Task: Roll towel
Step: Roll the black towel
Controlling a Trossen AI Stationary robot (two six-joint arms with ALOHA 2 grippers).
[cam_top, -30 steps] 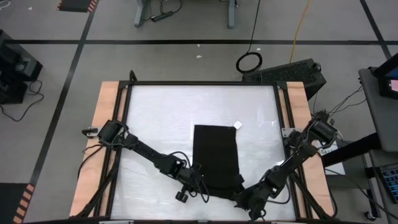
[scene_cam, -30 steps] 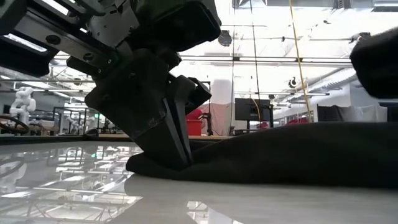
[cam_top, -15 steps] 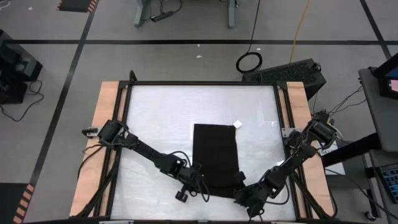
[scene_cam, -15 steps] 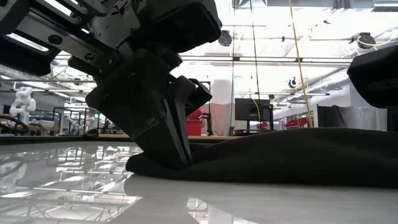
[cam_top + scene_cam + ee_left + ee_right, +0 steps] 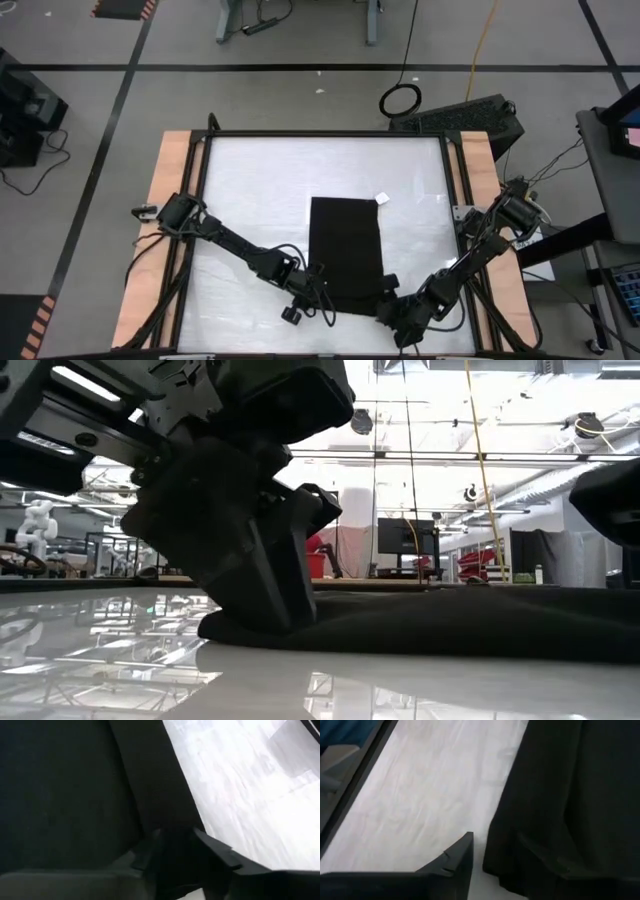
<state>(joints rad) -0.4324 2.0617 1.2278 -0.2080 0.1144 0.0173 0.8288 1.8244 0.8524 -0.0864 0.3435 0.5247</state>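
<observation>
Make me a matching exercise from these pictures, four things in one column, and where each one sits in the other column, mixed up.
Things:
1. plain black cloth towel
2. small white tag
3. left gripper
4. right gripper

Places:
A. at the towel's near right corner
B. at the towel's far right corner
C. flat on the glossy white table, middle
D. at the towel's near left corner

Pairs: 1-C, 2-B, 3-D, 4-A

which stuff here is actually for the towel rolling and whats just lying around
For the job:
- towel
- left pincer at its near left corner
- right pincer at its near right corner

Lying about:
- cable ring on the floor
- keyboard beyond the table
</observation>
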